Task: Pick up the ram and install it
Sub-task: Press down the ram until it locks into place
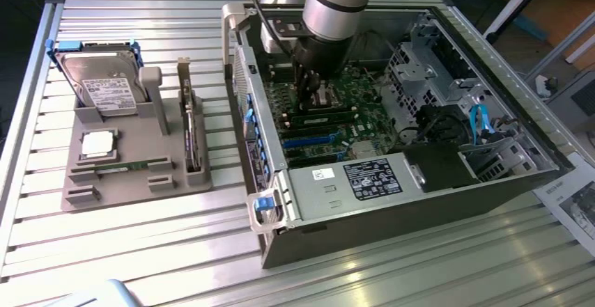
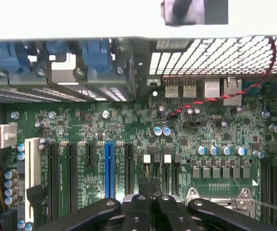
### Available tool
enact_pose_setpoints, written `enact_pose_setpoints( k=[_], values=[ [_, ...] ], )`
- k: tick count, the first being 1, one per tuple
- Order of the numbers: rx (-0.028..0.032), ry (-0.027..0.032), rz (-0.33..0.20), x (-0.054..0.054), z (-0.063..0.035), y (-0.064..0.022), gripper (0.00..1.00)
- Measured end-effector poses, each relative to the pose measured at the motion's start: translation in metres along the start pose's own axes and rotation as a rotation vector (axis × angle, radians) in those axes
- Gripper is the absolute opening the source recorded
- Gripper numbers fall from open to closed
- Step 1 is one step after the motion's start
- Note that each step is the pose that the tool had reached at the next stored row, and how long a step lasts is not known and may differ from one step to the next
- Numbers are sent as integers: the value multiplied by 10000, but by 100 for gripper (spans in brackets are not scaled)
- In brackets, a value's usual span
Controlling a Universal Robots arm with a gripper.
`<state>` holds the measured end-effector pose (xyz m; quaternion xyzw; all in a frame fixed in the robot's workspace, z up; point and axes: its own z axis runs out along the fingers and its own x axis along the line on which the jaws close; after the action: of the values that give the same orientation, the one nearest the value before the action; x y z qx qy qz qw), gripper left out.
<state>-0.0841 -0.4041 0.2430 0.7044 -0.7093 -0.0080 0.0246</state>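
Robot claw inside an open computer case.
Fingers pressed together above the green motherboard; the exterior view adds a grey tray on the counter.

Silver-grey tubular arm with black joint band, black linked fingers.

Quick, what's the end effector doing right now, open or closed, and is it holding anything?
End effector: closed, down inside the computer case over the motherboard; whether it grips anything cannot be told.
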Motion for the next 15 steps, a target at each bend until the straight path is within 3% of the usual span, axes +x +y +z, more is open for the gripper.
enact_pose_setpoints(
  k=[15],
  values=[
    [0,6,-1,0,14,33,10]
  ],
)
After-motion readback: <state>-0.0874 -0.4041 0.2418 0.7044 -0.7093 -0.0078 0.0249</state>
